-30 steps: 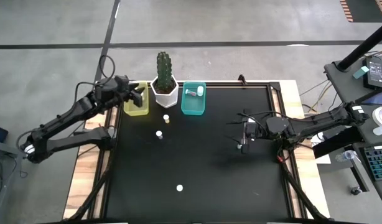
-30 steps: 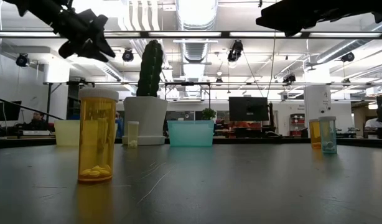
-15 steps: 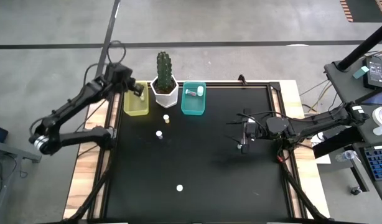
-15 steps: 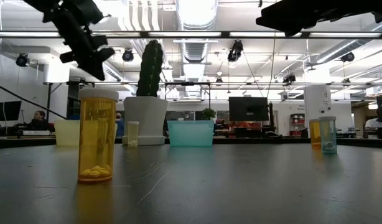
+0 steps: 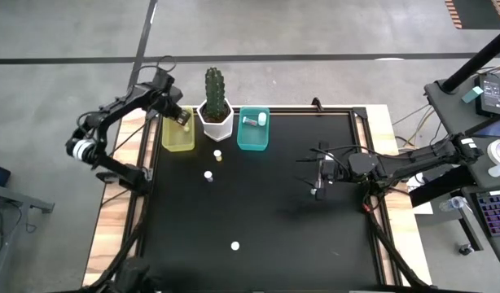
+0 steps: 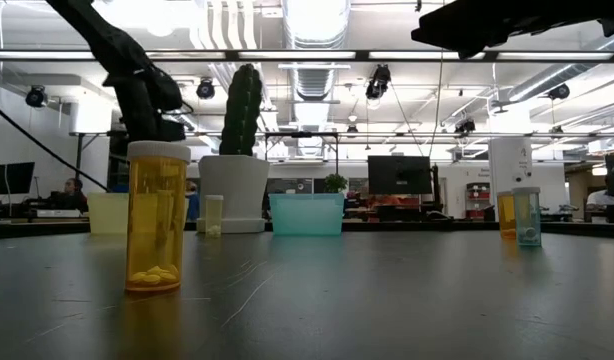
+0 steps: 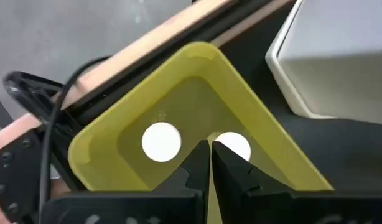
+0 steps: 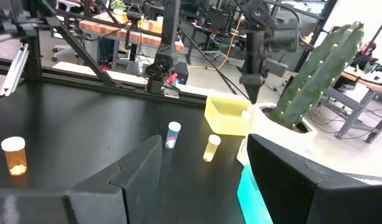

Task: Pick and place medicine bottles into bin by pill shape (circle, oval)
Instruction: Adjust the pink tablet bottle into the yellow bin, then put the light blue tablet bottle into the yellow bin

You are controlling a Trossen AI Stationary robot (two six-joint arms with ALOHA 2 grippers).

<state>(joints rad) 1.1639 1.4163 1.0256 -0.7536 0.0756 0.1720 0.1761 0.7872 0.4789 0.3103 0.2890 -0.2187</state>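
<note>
My left gripper [image 5: 183,119] hangs shut, pointing steeply down, just above the yellow bin [image 5: 177,137]. In the left wrist view its shut fingertips [image 7: 209,148] stand over two white-capped medicine bottles [image 7: 161,140] that lie in that bin [image 7: 178,74]. The teal bin [image 5: 252,134] holds a bottle [image 5: 252,120]. Three bottles stand upright on the black table: one [image 5: 218,155] near the pot, one [image 5: 208,175] beside it, and an orange one [image 5: 234,245] near the front. My right gripper [image 5: 315,175] waits open and level at the table's right.
A cactus in a white hexagonal pot [image 5: 216,118] stands between the two bins, close to my left gripper. In the low view two more small bottles [image 6: 517,215] show at the right. The table's middle [image 5: 266,212] is bare black surface.
My left arm has folded back toward the table's left edge. Its gripper has stayed over the yellow bin, sunk lower and tipped to point more steeply down. Its fingers, spread a second ago, have shut on nothing.
</note>
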